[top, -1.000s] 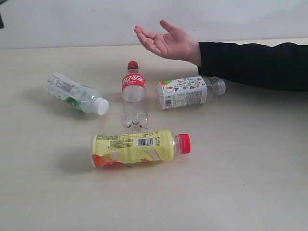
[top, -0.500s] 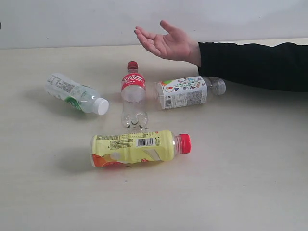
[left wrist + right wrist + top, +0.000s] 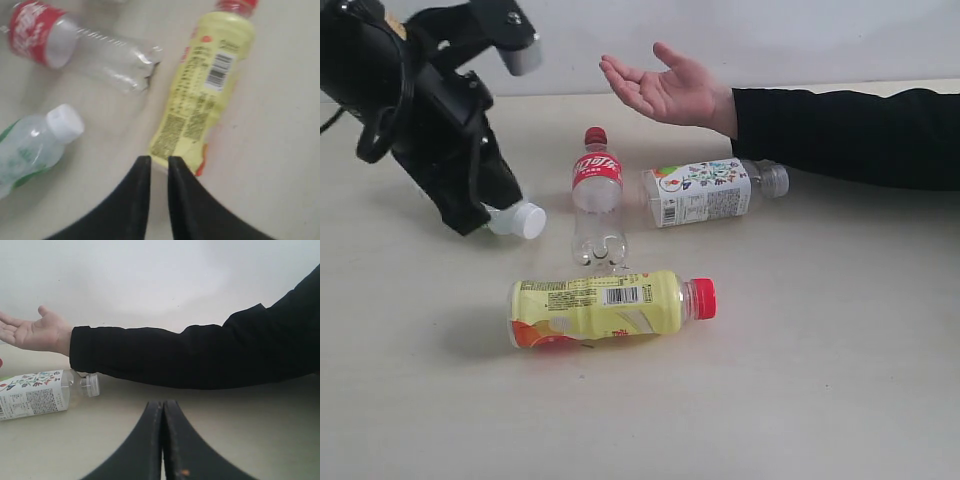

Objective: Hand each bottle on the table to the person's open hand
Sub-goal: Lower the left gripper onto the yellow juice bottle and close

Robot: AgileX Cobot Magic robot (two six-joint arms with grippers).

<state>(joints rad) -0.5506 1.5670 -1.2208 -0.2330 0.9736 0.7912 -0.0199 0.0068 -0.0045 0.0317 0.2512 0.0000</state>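
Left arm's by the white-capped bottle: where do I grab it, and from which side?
I'd take the white-capped bottle across its clear body just behind the neck, coming down from above. It lies on its side, so both round flanks are free. The left gripper is barely open; widen it first.

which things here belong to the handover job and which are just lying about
Belong: yellow bottle, red-label bottle, floral-label bottle, white-cap bottle, open hand, table, left gripper.
Lying about: none seen; only the white wall behind.
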